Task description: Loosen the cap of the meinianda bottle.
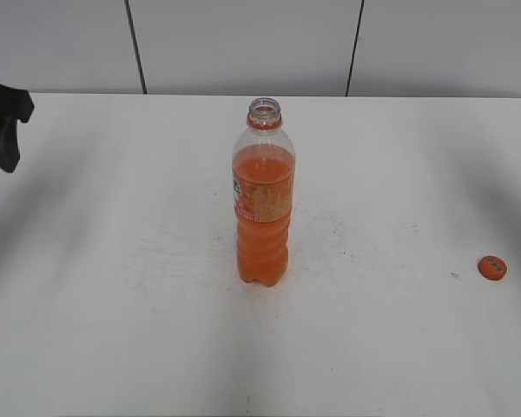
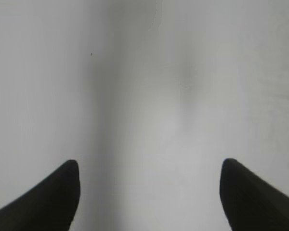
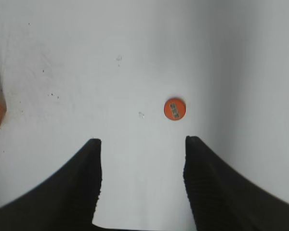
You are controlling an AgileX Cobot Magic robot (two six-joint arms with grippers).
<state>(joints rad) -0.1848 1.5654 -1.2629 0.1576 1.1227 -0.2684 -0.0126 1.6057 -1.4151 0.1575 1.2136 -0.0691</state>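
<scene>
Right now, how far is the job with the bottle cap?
It looks done: the bottle stands upright with a bare, open neck, and the cap lies flat on the table, far off to its right. Nothing is in hand: the left pincer and the right pincer are open and empty. Nothing visible remains.

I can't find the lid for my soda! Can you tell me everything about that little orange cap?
The cap is a small round orange piece, plastic by its look, with a dark printed mark on top. It is off the bottle, lying flat on the white table far to the bottle's right. Nothing touches it but the table; the right gripper is open above it, with the cap just beyond its fingertips.
</scene>
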